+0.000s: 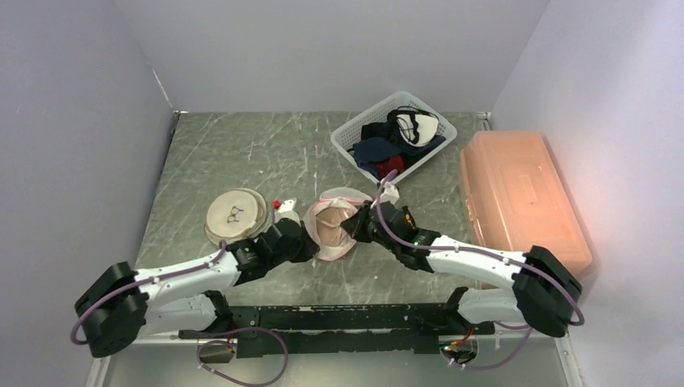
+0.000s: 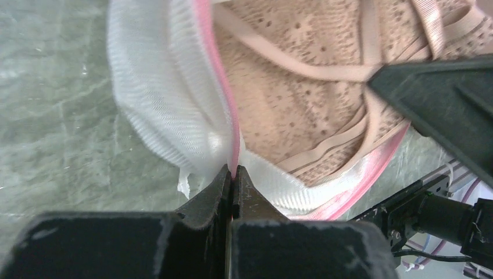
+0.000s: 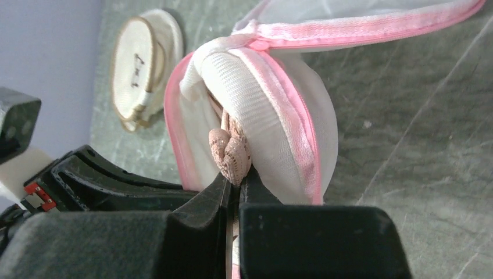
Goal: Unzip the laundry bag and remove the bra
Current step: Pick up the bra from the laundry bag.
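Where your right gripper [image 3: 235,185] is clenched, a tan fold of the bra [image 3: 230,152] sits between its jaws at the mouth of the laundry bag [image 3: 279,133]. The mesh hides the rest of the bra in that view. Your left gripper [image 2: 233,173] is clamped on the bag's pink-trimmed edge. From above, both sets of fingertips are hard to make out against the bag, which lies mid-table [image 1: 242,145] between a round cream case [image 1: 235,215] and a basket [image 1: 345,149].

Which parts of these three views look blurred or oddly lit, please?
Top external: even light, sharp, with a peach glow on the wall beside the orange box. Left wrist: the laundry bag mesh is soft with closeness. Right wrist: the right gripper body is dark and featureless.
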Robot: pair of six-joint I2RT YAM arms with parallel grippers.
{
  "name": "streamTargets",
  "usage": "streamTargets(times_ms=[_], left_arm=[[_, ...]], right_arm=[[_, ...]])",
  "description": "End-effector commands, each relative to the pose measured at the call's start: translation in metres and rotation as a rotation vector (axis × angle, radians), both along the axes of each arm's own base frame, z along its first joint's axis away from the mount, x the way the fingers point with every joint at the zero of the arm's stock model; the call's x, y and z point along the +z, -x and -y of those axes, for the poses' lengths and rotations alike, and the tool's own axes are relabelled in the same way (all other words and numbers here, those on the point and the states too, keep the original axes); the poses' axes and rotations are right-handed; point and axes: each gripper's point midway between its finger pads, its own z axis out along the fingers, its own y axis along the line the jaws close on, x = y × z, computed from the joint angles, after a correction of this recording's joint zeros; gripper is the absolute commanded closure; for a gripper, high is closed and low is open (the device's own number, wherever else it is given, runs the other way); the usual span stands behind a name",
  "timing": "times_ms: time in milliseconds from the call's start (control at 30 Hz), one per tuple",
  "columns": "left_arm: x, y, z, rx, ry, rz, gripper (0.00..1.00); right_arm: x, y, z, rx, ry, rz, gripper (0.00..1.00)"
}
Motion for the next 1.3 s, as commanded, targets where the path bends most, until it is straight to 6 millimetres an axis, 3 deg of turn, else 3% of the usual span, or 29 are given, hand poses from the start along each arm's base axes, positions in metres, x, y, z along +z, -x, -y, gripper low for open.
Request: streamTargets(times_ms=[0,167,433,667,800,1033,1267], left_arm=[[0.01,-0.002,-0.024,0.072,-0.042,0.042,0.97],[0.019,-0.006,-0.041,0.121,-0.078,0.083,0.97],[0.025,-0.016,-0.043,0.139,-0.1,0.103,0.97],[0.021,-0.017,-0.052,0.188,-0.109,0.087,0.97],[0.022,-0.016,-0.058,0.206,-0.109,0.092,0.97],[0.014,-0.012,-0.062,0.21,-0.128,0.066,0.97],[0.008,-0.006,-0.049,0.161,-0.066,0.043,0.97]], right_arm=[[0.035,0.0,0.0,0.095,-0.09,0.029,1.0],[0.064,0.014,-0.012,0.289,-0.2,0.049,1.0],[0.101,0.049,-0.023,0.56,-0.338,0.115,1.0],[0.123,0.066,-0.01,0.668,-0.432,0.184,1.0],[0.128,0.061,0.0,0.649,-0.401,0.251,1.0],[0.155,0.047,0.017,0.581,-0.396,0.404,1.0],[0.164,0.023,0.035,0.419,-0.315,0.537,1.0]])
